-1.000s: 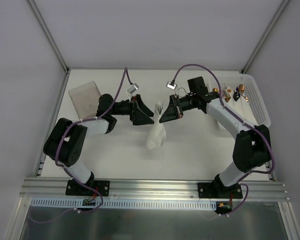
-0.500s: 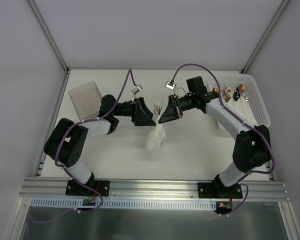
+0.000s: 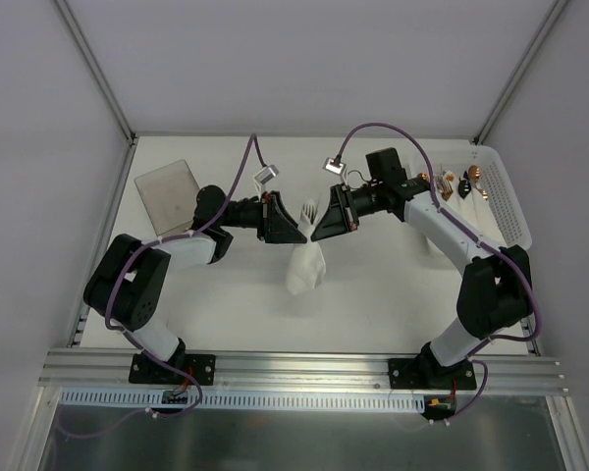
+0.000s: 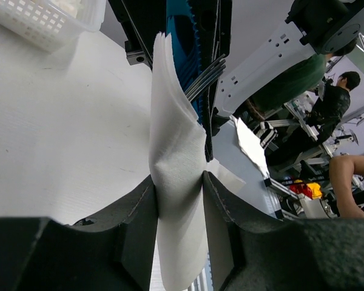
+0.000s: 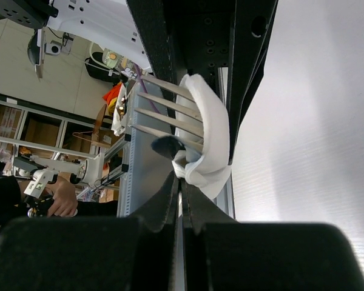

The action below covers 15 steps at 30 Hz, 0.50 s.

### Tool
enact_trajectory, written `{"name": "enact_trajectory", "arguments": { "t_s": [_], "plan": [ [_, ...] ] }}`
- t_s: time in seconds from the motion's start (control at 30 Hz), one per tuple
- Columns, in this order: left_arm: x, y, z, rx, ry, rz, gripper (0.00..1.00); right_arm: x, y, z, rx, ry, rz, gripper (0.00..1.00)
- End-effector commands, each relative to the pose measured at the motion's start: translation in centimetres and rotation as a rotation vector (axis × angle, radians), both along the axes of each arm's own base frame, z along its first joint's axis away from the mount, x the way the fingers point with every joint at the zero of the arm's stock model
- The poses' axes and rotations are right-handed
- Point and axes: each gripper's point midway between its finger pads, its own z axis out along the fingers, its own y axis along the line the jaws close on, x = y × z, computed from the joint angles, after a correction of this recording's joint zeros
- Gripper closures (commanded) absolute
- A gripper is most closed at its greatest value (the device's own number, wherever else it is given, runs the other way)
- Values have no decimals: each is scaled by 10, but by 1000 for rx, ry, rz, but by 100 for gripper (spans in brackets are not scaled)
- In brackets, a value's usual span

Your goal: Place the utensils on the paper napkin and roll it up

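Held up over the middle of the tabletop (image 3: 373, 285): napkin (image 3: 304, 267) folded round fork (image 4: 204, 74). Squeezed by left gripper (image 4: 179, 182), narrowed onto it; nipped at its edge by right gripper (image 5: 182, 182), fully closed.

Robotics lab: aluminium rail (image 3: 304, 368) framing white test cell, storage shelving (image 5: 21, 128), person (image 4: 338, 97) beyond table.

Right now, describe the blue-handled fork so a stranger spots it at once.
On the white table, find the middle, where the left pincer and right pincer meet at a white paper napkin. The fork pokes out of the napkin's far end between them. Unlike the gold and black cutlery in the white basket at right, it has a blue handle.
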Motion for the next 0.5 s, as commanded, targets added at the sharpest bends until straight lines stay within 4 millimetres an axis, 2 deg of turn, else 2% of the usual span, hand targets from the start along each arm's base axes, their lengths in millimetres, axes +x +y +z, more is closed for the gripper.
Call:
{"name": "enact_trajectory", "arguments": {
  "t_s": [0.0,0.13,0.23,0.47],
  "plan": [
    [-15,1,50,-140,-293,-19,67,-6,1,28,68,-41,46,100],
    [-17,0,54,-149,-300,-20,66,-6,1,28,68,-40,47,100],
    [-17,-2,54,-149,-296,-25,59,-5,1,27,68,-36,46,100],
    [-18,-5,55,-142,-292,-31,57,-5,3,29,72,-31,54,100]
  ]
}}
